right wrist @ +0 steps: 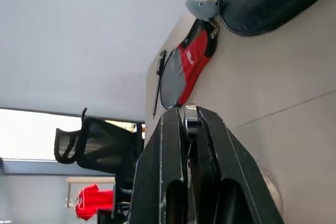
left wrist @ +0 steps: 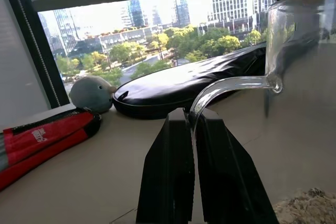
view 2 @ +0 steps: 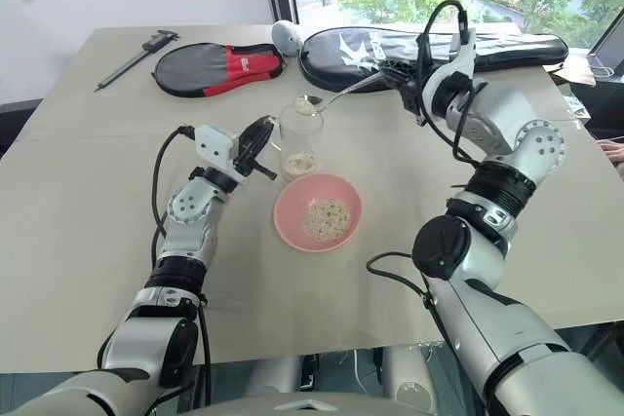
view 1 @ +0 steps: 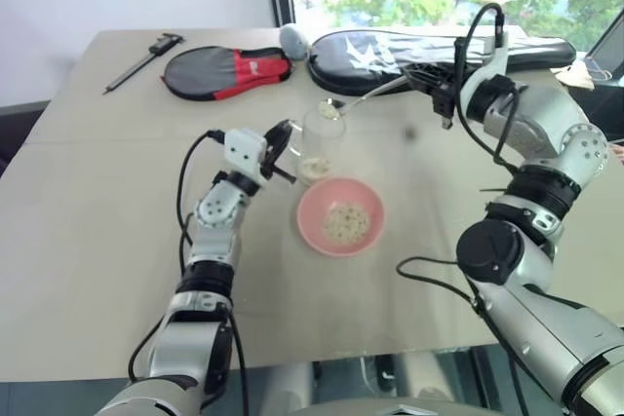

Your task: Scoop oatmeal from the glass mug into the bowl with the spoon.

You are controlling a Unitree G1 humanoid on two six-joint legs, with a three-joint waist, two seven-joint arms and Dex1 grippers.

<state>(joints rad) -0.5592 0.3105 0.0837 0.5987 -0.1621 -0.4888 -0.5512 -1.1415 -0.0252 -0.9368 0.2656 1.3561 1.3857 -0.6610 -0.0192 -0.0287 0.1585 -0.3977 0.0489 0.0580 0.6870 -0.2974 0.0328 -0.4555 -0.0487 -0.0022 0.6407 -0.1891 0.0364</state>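
- The right pincer [view 2: 400, 78] is pressed together on the thin handle of the spoon [view 2: 336, 96], well above the desk [view 2: 88, 202]. The spoon's oval end sits over the rim of the glass mug [view 2: 299, 138] with a little oatmeal [view 2: 304, 102] heaped on it. A further roll of that wrist, or a jolt, would tip the flakes onto the desk before they are over the bowl [view 2: 318, 211].
- The slim handle could also twist between the fingers, since only its end is pinched, and the load would slide off.
- The left pincer [left wrist: 192, 129] is shut on the mug's curved glass handle, holding the mug upright just beside the bowl. If the smooth glass slips, or the spoon knocks the rim on its way out, the mug may lean and spill the flakes left at its bottom.
- The pink bowl, already holding some oatmeal, stands free in front of the mug; a low pass of the spoon could nudge it.
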